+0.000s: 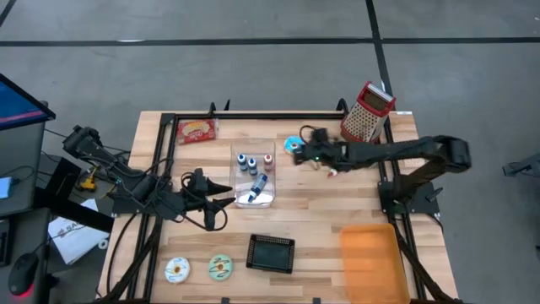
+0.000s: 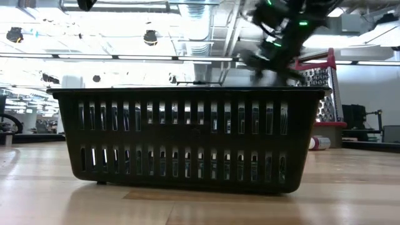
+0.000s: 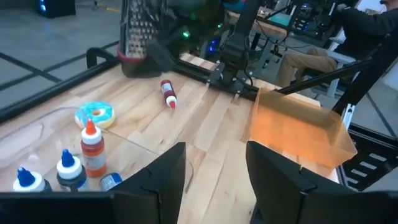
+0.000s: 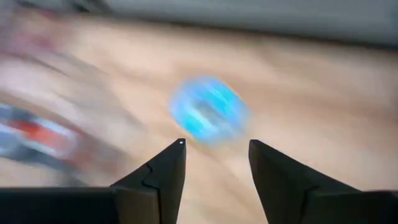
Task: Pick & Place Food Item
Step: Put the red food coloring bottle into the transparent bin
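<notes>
Your pale wooden desk carries the blue-frosted ring doughnut near its far edge, lying free. Your right gripper hangs just beside it, fingers apart, empty. Your left gripper waits by the clear bottle tray, fingers apart.

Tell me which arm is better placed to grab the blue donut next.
Right, probably. The right gripper hangs open close by the blue donut, which shows in its wrist view just ahead of the fingers. The left gripper waits farther off, beside the clear tray.
</notes>
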You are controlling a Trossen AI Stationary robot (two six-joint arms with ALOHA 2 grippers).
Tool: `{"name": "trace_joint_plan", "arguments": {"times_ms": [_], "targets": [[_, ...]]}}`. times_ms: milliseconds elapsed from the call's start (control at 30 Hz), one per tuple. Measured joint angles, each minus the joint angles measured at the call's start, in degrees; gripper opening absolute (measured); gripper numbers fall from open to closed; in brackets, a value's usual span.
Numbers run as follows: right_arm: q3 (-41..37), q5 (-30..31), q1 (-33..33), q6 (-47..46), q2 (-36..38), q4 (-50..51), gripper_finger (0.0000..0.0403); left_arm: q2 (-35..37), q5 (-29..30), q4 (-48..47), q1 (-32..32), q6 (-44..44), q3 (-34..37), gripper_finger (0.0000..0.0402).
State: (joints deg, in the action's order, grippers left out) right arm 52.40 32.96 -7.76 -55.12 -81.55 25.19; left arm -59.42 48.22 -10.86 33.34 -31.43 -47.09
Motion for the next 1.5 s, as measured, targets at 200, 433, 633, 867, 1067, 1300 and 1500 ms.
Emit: {"name": "trace_joint_plan", "arguments": {"times_ms": [200, 433, 633, 867, 1067, 1300, 1500], "targets": [[0.0, -3.1, 2.9, -11.6, 5.6, 23.4, 0.0162, 0.0, 1.3, 5.4, 0.0, 6.9, 0.0, 0.0164], [0.1, -17.4, 1.7, 27.7, 5.1, 26.1, 0.0172, 0.0, 0.3, 10.2, 0.0, 12.1, 0.0, 0.0172], [0.5, -20.7, 4.1, 65.7, 3.2, 36.0, 0.0180, 0.0, -0.6, 11.5, 0.0, 12.0, 0.0, 0.0171], [0.5, -17.8, 3.9, 81.6, 0.0, 39.8, 0.0192, 0.0, -0.4, 12.8, 0.0, 12.1, 0.0, 0.0172], [0.5, -21.0, 2.0, 88.9, -0.3, 34.8, 0.0192, 0.0, -0.2, 12.9, 0.0, 12.1, 0.0, 0.0172], [0.5, -24.8, -2.2, 96.3, -0.3, 31.5, 0.0192, 0.0, -0.2, 12.9, 0.0, 12.8, 0.0, 0.0171], [0.0, -29.1, -7.2, 100.9, -1.2, 30.4, 0.0192, 0.0, 0.0, 13.1, 0.0, 12.8, 0.0, 0.0171]]}}
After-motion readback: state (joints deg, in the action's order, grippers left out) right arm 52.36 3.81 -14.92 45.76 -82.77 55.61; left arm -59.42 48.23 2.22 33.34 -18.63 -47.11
